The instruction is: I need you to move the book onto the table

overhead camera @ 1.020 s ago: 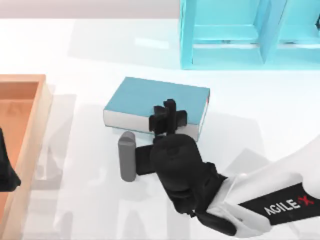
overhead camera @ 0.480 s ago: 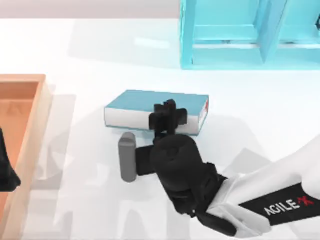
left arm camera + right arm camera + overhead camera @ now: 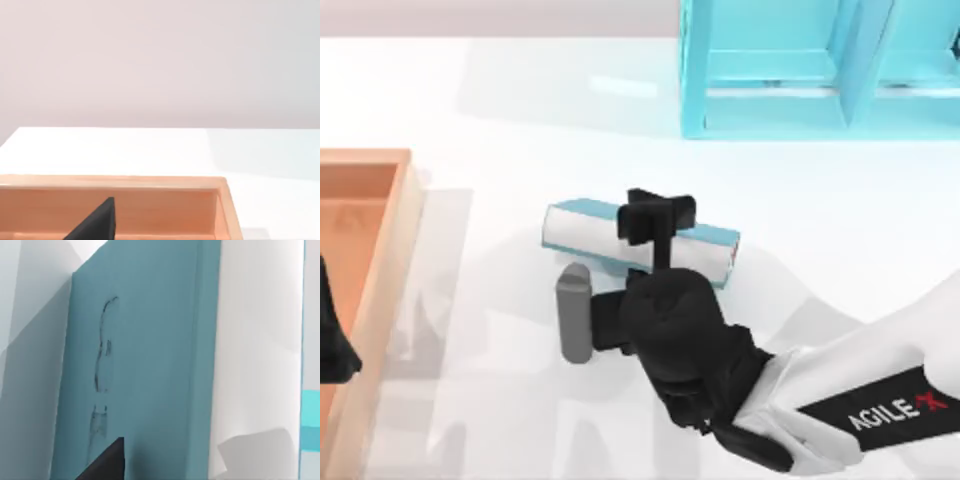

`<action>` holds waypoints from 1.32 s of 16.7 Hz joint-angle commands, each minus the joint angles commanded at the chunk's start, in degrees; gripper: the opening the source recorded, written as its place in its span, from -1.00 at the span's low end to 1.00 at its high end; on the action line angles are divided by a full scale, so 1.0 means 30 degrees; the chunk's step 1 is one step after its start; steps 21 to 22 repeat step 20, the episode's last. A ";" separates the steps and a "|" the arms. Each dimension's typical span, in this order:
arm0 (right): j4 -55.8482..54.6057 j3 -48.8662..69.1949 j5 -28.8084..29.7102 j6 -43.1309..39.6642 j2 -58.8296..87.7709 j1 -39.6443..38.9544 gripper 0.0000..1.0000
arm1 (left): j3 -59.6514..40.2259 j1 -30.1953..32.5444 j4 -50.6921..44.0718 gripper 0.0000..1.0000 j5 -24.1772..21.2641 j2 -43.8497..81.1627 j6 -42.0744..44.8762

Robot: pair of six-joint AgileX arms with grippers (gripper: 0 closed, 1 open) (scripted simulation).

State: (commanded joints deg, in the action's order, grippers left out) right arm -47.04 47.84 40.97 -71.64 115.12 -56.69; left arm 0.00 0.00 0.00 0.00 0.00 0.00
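Top view: the right gripper (image 3: 659, 222) was clamped across the thick teal-covered book with white page edges (image 3: 588, 229), which sat tilted near the middle of the glossy white table (image 3: 500, 110), in front of the light blue shelf unit (image 3: 780, 70) and right of the orange-brown wooden tray (image 3: 360, 215); the left arm was parked over the tray. Left wrist view: tray wall (image 3: 150, 202) and bare table beyond. Right wrist view: teal cover (image 3: 145, 365) close up; judged nearly done, with lay-down and release left.

The book (image 3: 582, 229) has tipped edge-up (gripper (image 3: 659, 212) clamped on).
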 joint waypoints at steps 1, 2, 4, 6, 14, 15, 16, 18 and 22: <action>0.0000 0.0000 0.0000 0.0000 0.0000 0.0000 1.00 | 0.0000 0.0000 0.0000 1.00 0.0000 0.0000 0.0000; 0.0000 0.0000 0.0000 0.0000 0.0000 0.0000 1.00 | 0.0000 0.0000 0.0000 1.00 0.0000 0.0000 0.0000; 0.0000 0.0000 0.0000 0.0000 0.0000 0.0000 1.00 | 0.0000 0.0000 0.0000 1.00 0.0000 0.0000 0.0000; 0.0044 -0.0040 0.0045 0.0059 0.0001 -0.0059 1.00 | 0.0000 0.0000 0.0000 1.00 0.0000 0.0000 0.0000; 0.3923 -0.2021 0.4862 0.4138 -0.2594 -0.5605 1.00 | 0.0000 0.0000 0.0000 1.00 0.0000 0.0000 0.0000; 0.4537 -0.2344 0.5592 0.4751 -0.2990 -0.6472 1.00 | 0.0000 0.0000 0.0000 1.00 0.0000 0.0000 0.0000; 0.5095 -0.2641 0.6265 0.5311 -0.3362 -0.7231 1.00 | 0.0000 0.0000 0.0000 1.00 0.0000 0.0000 0.0000; 0.5908 -0.3075 0.7228 0.6125 -0.3923 -0.8218 1.00 | 0.0000 0.0000 0.0000 1.00 0.0000 0.0000 0.0000; 0.6103 -0.3179 0.7439 0.6318 -0.4063 -0.8428 1.00 | 0.0000 0.0000 0.0000 1.00 0.0000 0.0000 0.0000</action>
